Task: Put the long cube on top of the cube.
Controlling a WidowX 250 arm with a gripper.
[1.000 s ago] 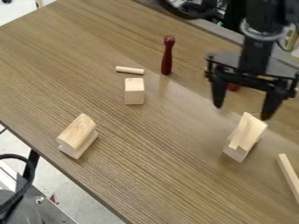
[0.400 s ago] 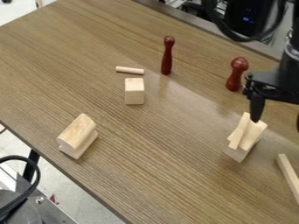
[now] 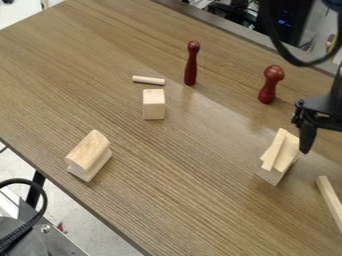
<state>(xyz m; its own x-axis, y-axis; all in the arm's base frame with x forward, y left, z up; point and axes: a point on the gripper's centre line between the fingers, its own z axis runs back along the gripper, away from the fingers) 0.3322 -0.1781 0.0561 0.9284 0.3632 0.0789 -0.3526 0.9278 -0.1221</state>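
The black gripper (image 3: 323,115) hangs at the right edge, cut off by it. One finger points down beside the right-hand block stack; the table shows to its right, so the gripper stands open. A long, thin wooden bar (image 3: 329,202) lies on the table at the lower right, below the gripper. A pale wooden cube-like block (image 3: 153,105) stands alone near the upper middle, far left of the gripper. In the stack, a narrow wooden piece (image 3: 274,150) leans across a pale block (image 3: 286,155).
Two dark red pins stand on the table, one at the upper middle (image 3: 191,64) and one at the upper right (image 3: 270,85). A short wooden dowel (image 3: 148,80) lies behind the cube-like block. Left of centre is a round-topped block (image 3: 89,151) on another block.
From the upper right, the gripper has moved right and down to the right edge, uncovering the right-hand red pin. The blocks, the bar and the pins have stayed in place.
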